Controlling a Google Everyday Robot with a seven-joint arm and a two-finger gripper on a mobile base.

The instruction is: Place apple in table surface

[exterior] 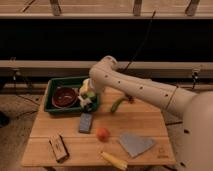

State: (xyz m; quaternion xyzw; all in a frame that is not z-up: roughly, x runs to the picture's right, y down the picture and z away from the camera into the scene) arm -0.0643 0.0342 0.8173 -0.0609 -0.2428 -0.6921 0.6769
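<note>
The apple is a small orange-red fruit lying on the light wooden table surface, near the middle front. My gripper is at the end of the white arm, which reaches in from the right. The gripper hangs over the right edge of the green tray, well behind and left of the apple and apart from it. Pale and yellowish shapes sit right at the gripper; I cannot tell what they are.
A dark red bowl sits in the tray. On the table lie a green pepper, a grey-blue block, a wooden block, a grey cloth and a yellow corn cob. A small logo marks the front right corner.
</note>
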